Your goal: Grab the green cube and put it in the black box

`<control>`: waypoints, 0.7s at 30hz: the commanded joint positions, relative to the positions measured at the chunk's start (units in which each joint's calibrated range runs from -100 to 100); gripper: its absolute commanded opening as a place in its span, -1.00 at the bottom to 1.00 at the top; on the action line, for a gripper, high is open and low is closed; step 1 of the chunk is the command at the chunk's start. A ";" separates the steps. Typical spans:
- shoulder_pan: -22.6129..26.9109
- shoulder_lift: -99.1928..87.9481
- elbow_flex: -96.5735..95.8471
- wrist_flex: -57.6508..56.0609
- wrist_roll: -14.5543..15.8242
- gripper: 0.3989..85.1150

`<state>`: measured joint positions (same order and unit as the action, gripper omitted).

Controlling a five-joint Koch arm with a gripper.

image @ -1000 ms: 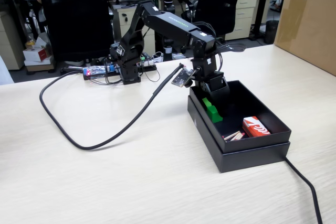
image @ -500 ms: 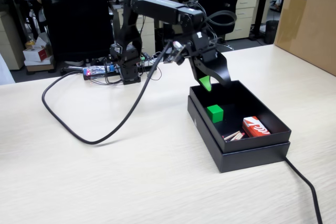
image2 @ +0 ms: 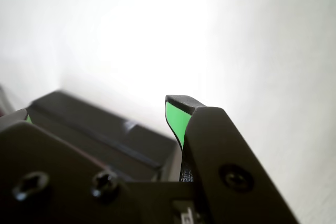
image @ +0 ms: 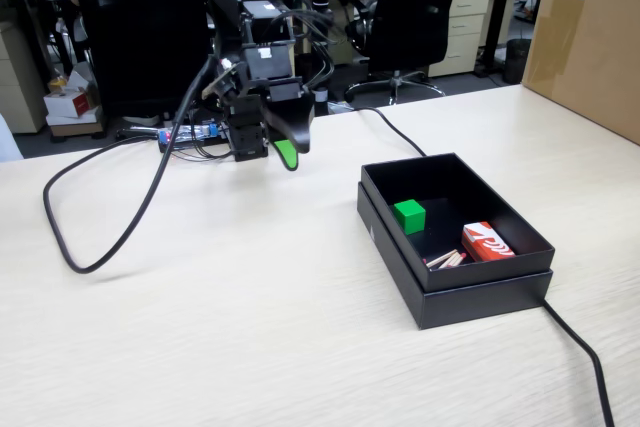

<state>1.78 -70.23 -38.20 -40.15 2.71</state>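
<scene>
The green cube lies inside the black box, near its back-left wall. The box stands right of the table's middle in the fixed view. My gripper hovers over the back of the table, well left of the box and apart from it. Its jaws stand wide apart with nothing between them. In the wrist view the green-lined fingertips frame a blurred wall of the black box; the cube is hidden there.
A red-and-white small packet and some wooden sticks also lie in the box. A brown cardboard box stands at the right edge. Black cables loop on the left, and another cable trails from the box.
</scene>
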 commanded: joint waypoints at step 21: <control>0.29 -28.05 -39.77 26.02 -1.03 0.22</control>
<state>2.12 -96.12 -78.37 -18.47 1.98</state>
